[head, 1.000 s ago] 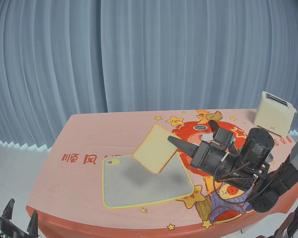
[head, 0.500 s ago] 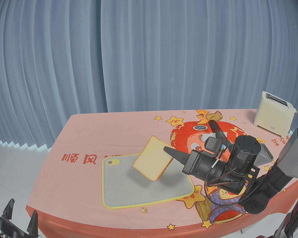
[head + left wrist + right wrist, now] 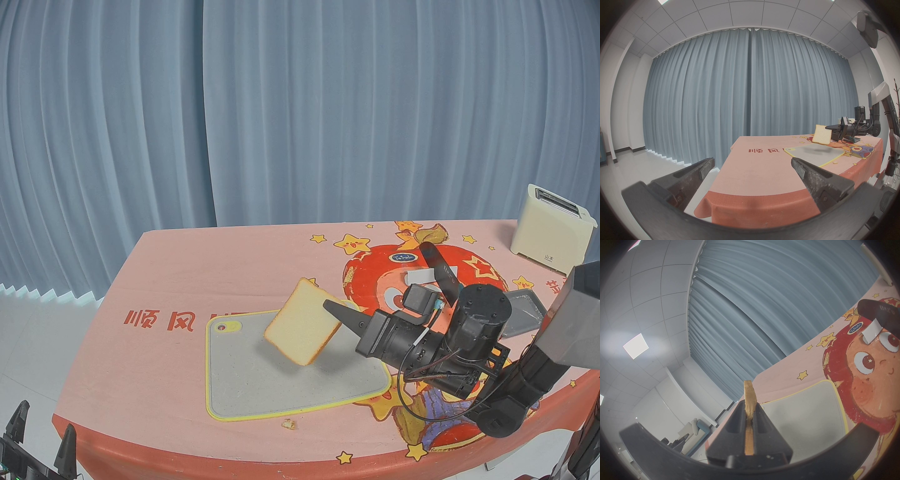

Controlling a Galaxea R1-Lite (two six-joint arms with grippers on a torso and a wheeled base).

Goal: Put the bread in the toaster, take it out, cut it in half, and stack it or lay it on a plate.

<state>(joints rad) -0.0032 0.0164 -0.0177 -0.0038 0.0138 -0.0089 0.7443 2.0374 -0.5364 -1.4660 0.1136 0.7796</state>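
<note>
A tan bread slice (image 3: 303, 322) hangs tilted just above the grey, yellow-rimmed cutting board (image 3: 250, 381). My right gripper (image 3: 330, 307) is shut on its right edge. In the right wrist view the bread (image 3: 749, 402) stands edge-on between that gripper's (image 3: 749, 415) fingers, over the board (image 3: 806, 415). The cream toaster (image 3: 553, 230) sits at the table's far right corner. A small grey metal plate (image 3: 525, 310) lies in front of it, partly hidden by my right arm. My left gripper (image 3: 753, 175) is open and holds nothing, off the table's left front corner, low down.
A black knife (image 3: 440, 272) with a white label lies on the red cartoon print behind my right wrist; it is the black knife (image 3: 878, 313) in the right wrist view. A crumb (image 3: 288, 424) lies near the table's front edge.
My right gripper has carried the bread left and down, closer to the cutting board. The left gripper has stayed where it was.
</note>
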